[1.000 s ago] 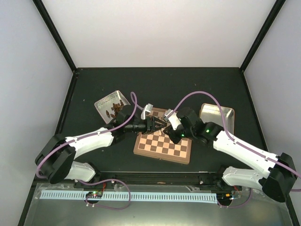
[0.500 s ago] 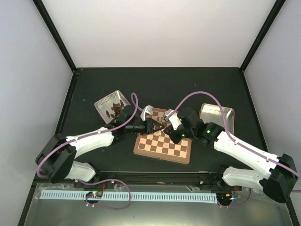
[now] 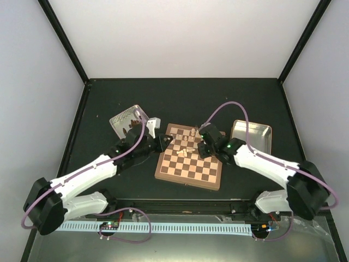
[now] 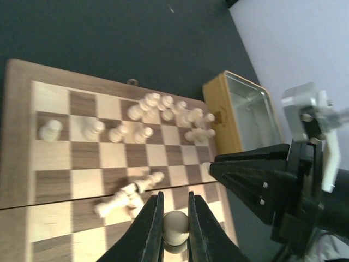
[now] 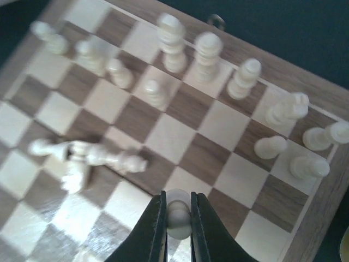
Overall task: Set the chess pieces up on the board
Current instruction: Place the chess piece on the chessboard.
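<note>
The board lies between the two arms, also seen as the board and the board. Several pale chess pieces stand along its far rows, and a few pieces lie toppled near the middle. My left gripper is shut on a small round-headed pale piece well above the board's far left part. My right gripper is shut on another pale pawn-like piece above a light square. From above, the left gripper and right gripper face each other across the board.
An open metal tin holding dark pieces sits behind and left of the board. A second metal tin sits to the right, its yellowish wall close to the board's edge. The right arm's black fingers reach in near my left gripper.
The left jaws have closed on a pale piece and the left arm has drawn back toward the board's left edge. The right gripper has shifted slightly toward the board's right side, still shut on its piece.
</note>
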Motion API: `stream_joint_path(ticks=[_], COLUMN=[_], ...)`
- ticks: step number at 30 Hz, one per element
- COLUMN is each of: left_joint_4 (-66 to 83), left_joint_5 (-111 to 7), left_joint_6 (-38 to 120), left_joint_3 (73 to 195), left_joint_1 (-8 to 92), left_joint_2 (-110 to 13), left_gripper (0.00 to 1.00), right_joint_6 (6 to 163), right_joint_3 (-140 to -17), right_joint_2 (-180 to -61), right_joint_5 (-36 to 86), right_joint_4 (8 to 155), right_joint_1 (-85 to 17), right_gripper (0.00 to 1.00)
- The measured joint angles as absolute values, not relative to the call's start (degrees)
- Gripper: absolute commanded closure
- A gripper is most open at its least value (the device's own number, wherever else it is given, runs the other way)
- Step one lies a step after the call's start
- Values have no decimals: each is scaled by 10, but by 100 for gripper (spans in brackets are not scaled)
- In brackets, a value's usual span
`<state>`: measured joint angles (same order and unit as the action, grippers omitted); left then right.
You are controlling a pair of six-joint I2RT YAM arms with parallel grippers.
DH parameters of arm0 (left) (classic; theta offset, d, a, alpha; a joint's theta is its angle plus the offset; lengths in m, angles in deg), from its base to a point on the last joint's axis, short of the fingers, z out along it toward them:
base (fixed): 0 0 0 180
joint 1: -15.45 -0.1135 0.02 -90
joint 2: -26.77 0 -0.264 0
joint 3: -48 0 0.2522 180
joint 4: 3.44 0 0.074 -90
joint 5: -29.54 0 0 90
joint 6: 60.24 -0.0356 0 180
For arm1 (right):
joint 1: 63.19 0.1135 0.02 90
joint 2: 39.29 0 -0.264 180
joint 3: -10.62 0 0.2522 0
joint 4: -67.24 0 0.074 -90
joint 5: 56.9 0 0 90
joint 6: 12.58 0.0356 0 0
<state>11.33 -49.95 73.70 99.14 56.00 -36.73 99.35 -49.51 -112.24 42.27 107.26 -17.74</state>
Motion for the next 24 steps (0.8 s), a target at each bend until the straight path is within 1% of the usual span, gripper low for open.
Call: stream_joint_path(ticks=[5,11,24], left_joint_4=[161,186,202], left_joint_5=[-563,-599,-604], left_joint_6=[697,666,655], left_joint_3=[991,981,972], left_joint_1=[559,559,556], left_joint_2=[-327,-287,-285], left_gripper=[98,98,98], right_joint_6=[1035,1061,1081], right_joint_3=[-513,-563,-591], right_joint_2=[-1213,-1286,-1344], right_joint_5=[457,468,473], right_joint_4=[1062,1044,1030], right_joint_1=[-193,-202,-206], right_gripper=[94,93,92])
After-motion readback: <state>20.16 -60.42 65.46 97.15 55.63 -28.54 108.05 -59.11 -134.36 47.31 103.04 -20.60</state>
